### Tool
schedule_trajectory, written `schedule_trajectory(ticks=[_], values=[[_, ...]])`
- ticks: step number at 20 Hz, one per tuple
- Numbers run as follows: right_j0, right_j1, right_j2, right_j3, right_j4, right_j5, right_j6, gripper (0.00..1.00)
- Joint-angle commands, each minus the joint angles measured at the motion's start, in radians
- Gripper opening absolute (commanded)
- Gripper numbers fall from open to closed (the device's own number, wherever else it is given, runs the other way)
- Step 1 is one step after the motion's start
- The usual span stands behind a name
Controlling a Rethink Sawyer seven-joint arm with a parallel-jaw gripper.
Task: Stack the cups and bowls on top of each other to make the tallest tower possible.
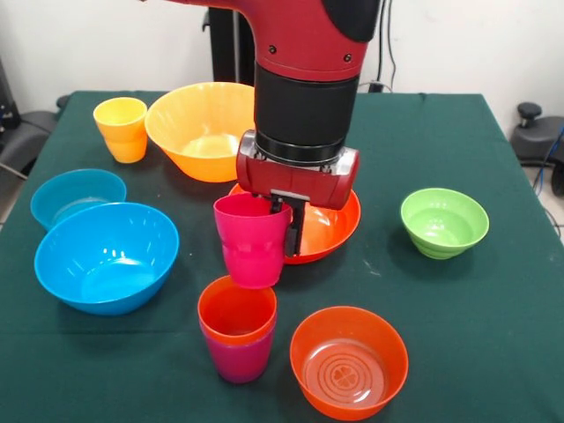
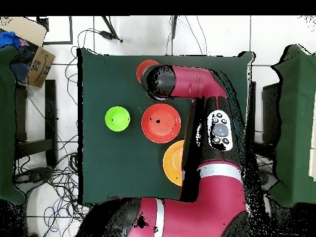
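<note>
- cups and bowls sit spread over a green table (image 1: pixel 493 300), listed from the left of the front view.
- small blue bowl (image 1: pixel 77 196) sits at the left edge, touching or just behind the large blue bowl (image 1: pixel 107 256).
- yellow cup (image 1: pixel 121 129) stands upright at the far left, just beside the large orange-yellow bowl (image 1: pixel 196 128).
- orange-red cup (image 1: pixel 236 317) is nested inside the purple cup (image 1: pixel 238 359), a short stack near the front centre.
- crimson cup (image 1: pixel 252 240) is upright and lifted, just above and behind that stack, its base close to the orange-red rim.
- gripper (image 1: pixel 284 220) hangs from the red and black arm (image 1: pixel 304 62); one dark finger (image 1: pixel 294 227) is outside the crimson cup's right wall, the jaws pinching that wall.
- wide shallow red-orange bowl (image 1: pixel 330 231) lies behind the gripper, partly hidden by it.
- small translucent orange bowl (image 1: pixel 349 361) sits at the front, just right of the stack.
- small green bowl (image 1: pixel 444 222) sits alone on the right, well apart from the rest.
- overhead view: the arm covers much of the table.
</note>
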State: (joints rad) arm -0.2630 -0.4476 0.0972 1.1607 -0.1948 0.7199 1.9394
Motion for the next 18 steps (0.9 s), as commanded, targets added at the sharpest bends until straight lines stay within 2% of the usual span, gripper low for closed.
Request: schedule_trajectory(ticks=[1, 9, 18], values=[[-0.027, 0.057, 0.089, -0.072, -0.135, -0.029, -0.248, 0.00], [-0.058, 0.097, 0.128, -0.094, -0.168, -0.063, -0.253, 0.00], [-0.065, 0.080, 0.160, -0.061, -0.185, -0.088, -0.227, 0.00]])
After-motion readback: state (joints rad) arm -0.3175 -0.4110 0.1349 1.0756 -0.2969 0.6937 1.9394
